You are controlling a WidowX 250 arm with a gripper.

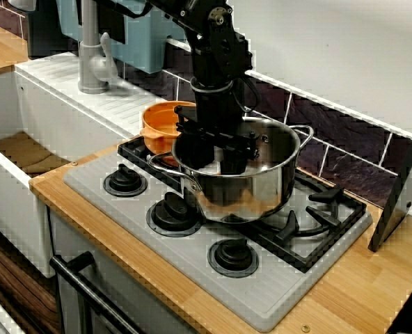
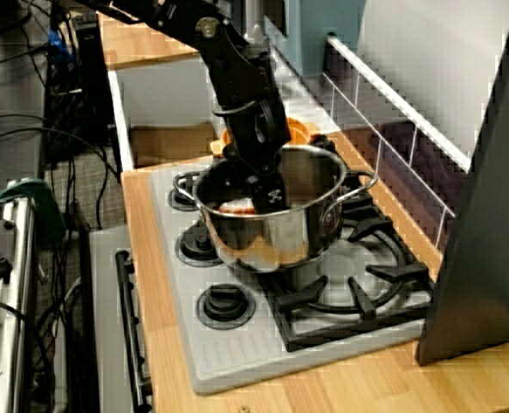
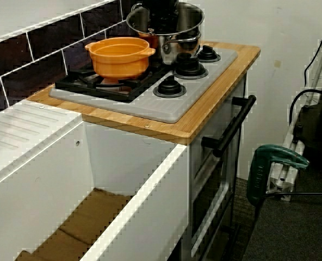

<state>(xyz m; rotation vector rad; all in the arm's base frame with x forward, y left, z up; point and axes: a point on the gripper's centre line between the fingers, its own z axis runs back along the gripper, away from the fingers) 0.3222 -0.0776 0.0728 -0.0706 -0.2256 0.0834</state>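
Note:
In the view from the front, my gripper point(image 1: 218, 156) reaches down inside a steel pot point(image 1: 262, 188) that stands on the black burner grate point(image 1: 317, 223). The fingers sit below the rim, and the black wrist blocks the gap between them. From the side, the gripper point(image 2: 254, 194) hangs close over a small orange and white item point(image 2: 236, 206) on the pot's point(image 2: 276, 237) floor. Whether it touches that item is unclear. Just behind the pot sits an orange bowl point(image 1: 161, 122). The view from the sink end shows the bowl point(image 3: 120, 57) and the pot point(image 3: 180, 30), with the fingers hidden.
Three black knobs point(image 1: 171, 214) line the grey stove top point(image 1: 192, 278) along its front. A grey tap point(image 1: 91, 59) and a white sink point(image 3: 139, 217) lie to the left. A dark panel point(image 1: 401, 188) leans at the right end. A tiled wall point(image 1: 345, 139) runs behind.

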